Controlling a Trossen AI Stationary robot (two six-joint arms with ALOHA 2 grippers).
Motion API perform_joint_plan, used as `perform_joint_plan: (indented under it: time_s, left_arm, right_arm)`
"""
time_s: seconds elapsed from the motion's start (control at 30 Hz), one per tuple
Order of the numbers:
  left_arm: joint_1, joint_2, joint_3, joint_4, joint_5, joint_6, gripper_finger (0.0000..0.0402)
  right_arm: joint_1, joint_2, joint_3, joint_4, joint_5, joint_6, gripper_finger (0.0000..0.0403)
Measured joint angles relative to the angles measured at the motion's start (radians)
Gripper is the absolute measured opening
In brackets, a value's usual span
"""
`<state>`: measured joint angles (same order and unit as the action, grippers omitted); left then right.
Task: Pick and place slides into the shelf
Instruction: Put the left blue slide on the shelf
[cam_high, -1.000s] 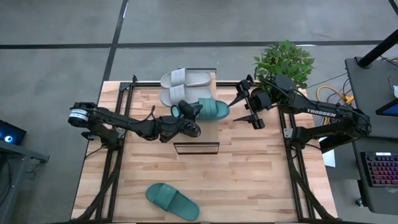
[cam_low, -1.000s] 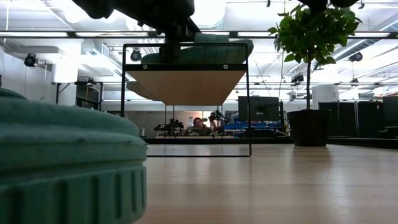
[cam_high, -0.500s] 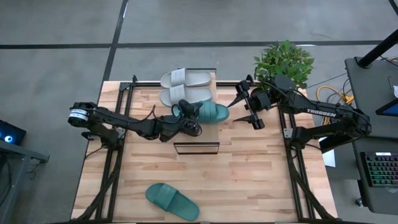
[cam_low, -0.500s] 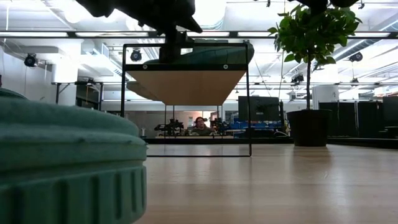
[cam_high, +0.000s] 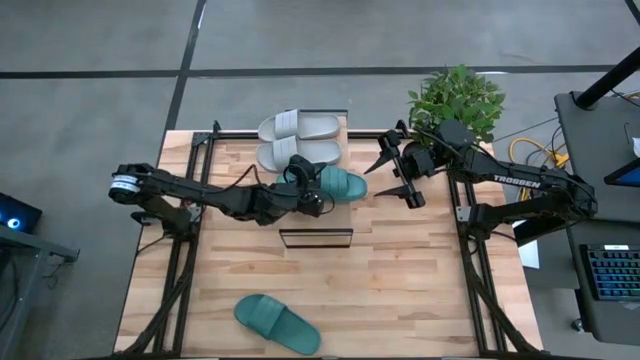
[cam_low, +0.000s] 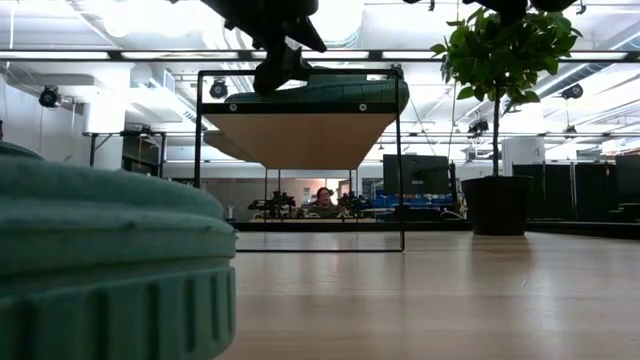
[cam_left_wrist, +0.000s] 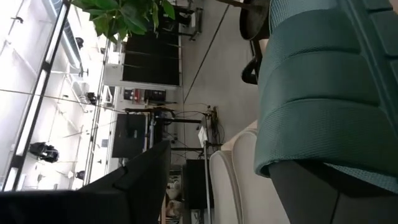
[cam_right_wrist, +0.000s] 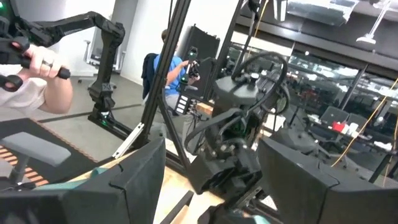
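Three of the four slides are sitting on the shelf (cam_high: 318, 195), the narrow wood-topped rack running up the centre of the high view. The two pale grey-white slides (cam_high: 300, 140) are lying side by side at its far end, toward the top of the frame. One teal slide (cam_high: 343, 183) is resting on the plank just below them, at centre frame; in the low view it is showing as a green shape lying along the top of the dark frame.

The left gripper (cam_high: 303, 183) is sitting at that teal slide's left end, its fingers spread wide and gripping nothing; the left wrist view is showing the slide's textured strap close up beside one dark finger. Judging from this, the slide is already released onto the shelf.

The right gripper (cam_high: 397, 170) is waiting right of centre in the high view, beside the potted plant (cam_high: 455, 100), its fingers standing wide apart and empty.

One teal slide (cam_high: 276, 322) is still lying on the bench (cam_high: 400, 270), low in the frame and left of centre, well apart from the shelf. It is filling the lower left of the low view. That last slide is what remains to be picked up and placed.
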<state>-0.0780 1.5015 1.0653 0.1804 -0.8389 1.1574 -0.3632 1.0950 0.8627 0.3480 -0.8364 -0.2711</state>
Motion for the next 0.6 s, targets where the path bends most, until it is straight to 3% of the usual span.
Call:
perform_joint_plan:
  time_s: [0.37, 0.6]
  left_arm:
    - [0.0, -0.001, 0.064, -0.232, -0.001, -0.102, 0.0248]
    - [0.0, -0.033, 0.072, -0.281, -0.002, -0.137, 0.0248]
  right_arm:
    - [0.0, 0.0, 0.0, -0.034, 0.0, -0.003, 0.0247]
    - [0.0, 0.0, 0.0, -0.039, 0.0, -0.06, 0.0247]
